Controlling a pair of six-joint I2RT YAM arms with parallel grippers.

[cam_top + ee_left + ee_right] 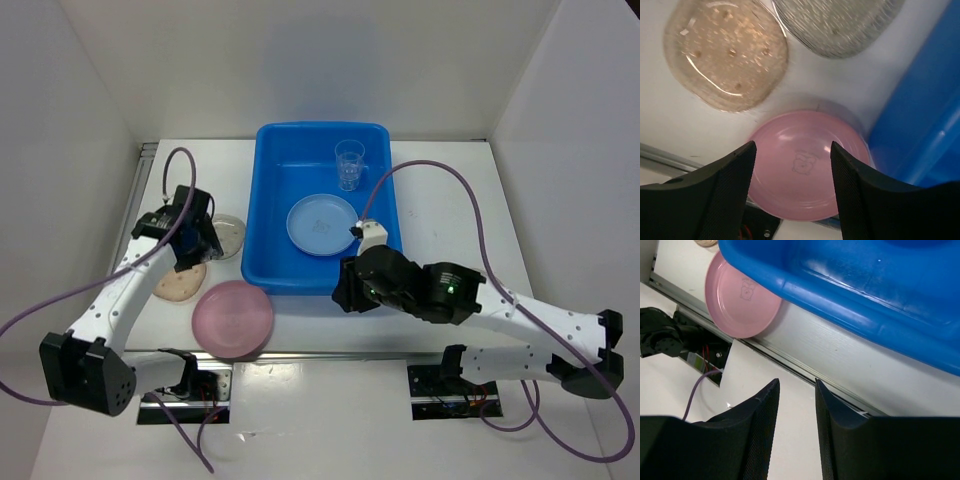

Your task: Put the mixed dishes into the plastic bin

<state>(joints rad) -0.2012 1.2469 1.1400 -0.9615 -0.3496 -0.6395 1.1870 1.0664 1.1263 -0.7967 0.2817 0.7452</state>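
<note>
The blue plastic bin [268,215] stands mid-table and holds a light blue plate [322,224] and a clear cup [349,163]. Left of it on the table lie a grey speckled plate [231,236], a beige plate [178,284] and a pink plate [233,318]. My left gripper [197,250] hovers open over the beige and grey plates. In the left wrist view the pink plate [807,170] shows beyond the empty left gripper [792,150]. My right gripper [343,290] is open and empty at the bin's near wall, and the right wrist view shows the right gripper [796,385] below the bin [865,295].
White walls enclose the table on three sides. A metal rail [790,365] runs along the near table edge, and the pink plate [740,300] overhangs it slightly. Purple cables [470,200] loop from both arms. The arm bases [90,370] sit at the front.
</note>
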